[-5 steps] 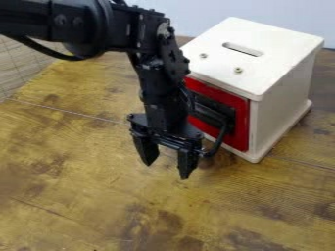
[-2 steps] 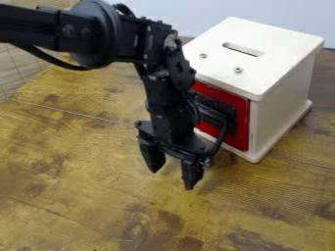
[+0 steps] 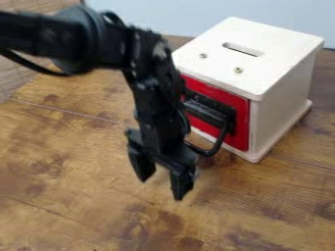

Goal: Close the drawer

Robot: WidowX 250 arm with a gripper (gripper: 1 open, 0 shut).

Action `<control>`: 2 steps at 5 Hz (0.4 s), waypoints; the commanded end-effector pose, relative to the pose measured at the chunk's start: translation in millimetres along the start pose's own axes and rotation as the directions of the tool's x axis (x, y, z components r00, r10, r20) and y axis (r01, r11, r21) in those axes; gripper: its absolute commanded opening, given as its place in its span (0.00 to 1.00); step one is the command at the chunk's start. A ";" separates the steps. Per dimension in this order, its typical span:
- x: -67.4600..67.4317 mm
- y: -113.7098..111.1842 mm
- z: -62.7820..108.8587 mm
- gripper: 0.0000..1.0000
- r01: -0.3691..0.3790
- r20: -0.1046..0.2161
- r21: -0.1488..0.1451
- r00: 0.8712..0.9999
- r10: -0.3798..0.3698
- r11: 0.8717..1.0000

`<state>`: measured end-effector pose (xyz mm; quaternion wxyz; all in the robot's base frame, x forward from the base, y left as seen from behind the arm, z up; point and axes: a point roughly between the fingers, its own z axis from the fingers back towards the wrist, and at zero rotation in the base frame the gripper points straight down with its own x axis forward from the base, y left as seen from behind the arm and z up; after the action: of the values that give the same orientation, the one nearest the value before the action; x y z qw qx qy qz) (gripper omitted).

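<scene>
Now, at the lower end of the black robot arm (image 3: 155, 88), hangs low over the brown wooden table (image 3: 66, 196) with the gripper (image 3: 161, 175). Points downward, with a wide gap between the two dark fingertips (image 3: 181, 185) and nothing visible in their grasp. Reaches in from the upper left, blurred along the upper arm and softly blurred at the gripper too. Just beside the gripper, to the right in the view: the drawer (image 3: 238, 136), in the front of the cream-white wooden box (image 3: 283, 103). Shows a red face around a black front plate (image 3: 207, 110), with part of both behind the arm. Juts out from that face with a black wire loop handle (image 3: 225, 135), close to the gripper. Impossible to tell whether touching the arm at the handle's near end, or whether fully flush with the box at the drawer's edges. Stands upright on the table, with a slot (image 3: 242, 49) and two small round metal fittings (image 3: 238, 70) on the box's top. Behind, a pale wall (image 3: 249, 10).
</scene>
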<state>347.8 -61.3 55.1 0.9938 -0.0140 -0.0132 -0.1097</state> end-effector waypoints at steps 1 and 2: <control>5.7 -8.4 50.4 1.00 0.062 0.092 0.011 0.994 -0.063 0.998; 13.9 3.5 63.0 1.00 -0.026 0.108 0.026 0.994 0.023 0.999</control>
<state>353.6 -63.2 91.3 0.9943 -0.0075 -0.0272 -0.1033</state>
